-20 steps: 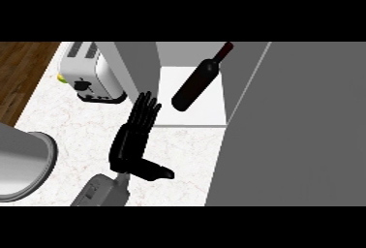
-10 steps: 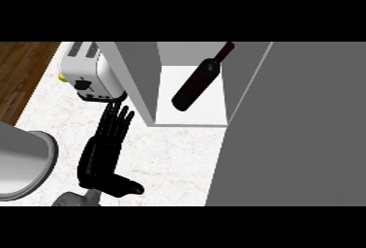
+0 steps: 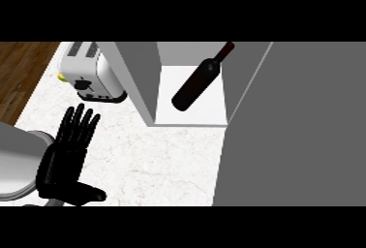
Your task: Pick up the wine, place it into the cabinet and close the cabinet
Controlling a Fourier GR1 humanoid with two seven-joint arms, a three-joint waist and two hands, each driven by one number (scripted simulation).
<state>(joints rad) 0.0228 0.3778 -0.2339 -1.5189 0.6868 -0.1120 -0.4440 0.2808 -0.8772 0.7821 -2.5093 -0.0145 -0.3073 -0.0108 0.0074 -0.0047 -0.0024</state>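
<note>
Nearest in, down at 7 o'clock: black left hand (image 3: 66, 157), flat above the white marbled counter (image 3: 157, 160), fingers straight and spread, thumb out to the side, holding nothing. No sign of the right hand anywhere.

Just beside that hand, at 9 o'clock: curved edge of a grey round vessel (image 3: 14, 160), cut off by the frame, impossible to name for sure.

Further up, at 11 o'clock: silver two-slot toaster (image 3: 89, 72) on the counter, with brown wooden floor (image 3: 22, 68) off past the counter's edge.

Now to 12 o'clock: open cabinet with white shelf (image 3: 193, 114) and grey walls. There inside it, the dark glass wine bottle (image 3: 196, 85), slanted across the shelf, base toward the front, neck running away toward 1 o'clock. Lying or leaning, cannot tell which. Well apart from the hand.

Filling 3 o'clock: broad grey panel (image 3: 300, 121), most likely the cabinet's open door.

By the look of it, placed already; only the closing left to do.

On handling: glass, so rigid, smooth, probably slippery, heavy in the full body and breakable if knocked. For a hold, best round the wide body near its middle, not the thin neck. Worth swinging that door gently, given the risk of rolling or tipping.
</note>
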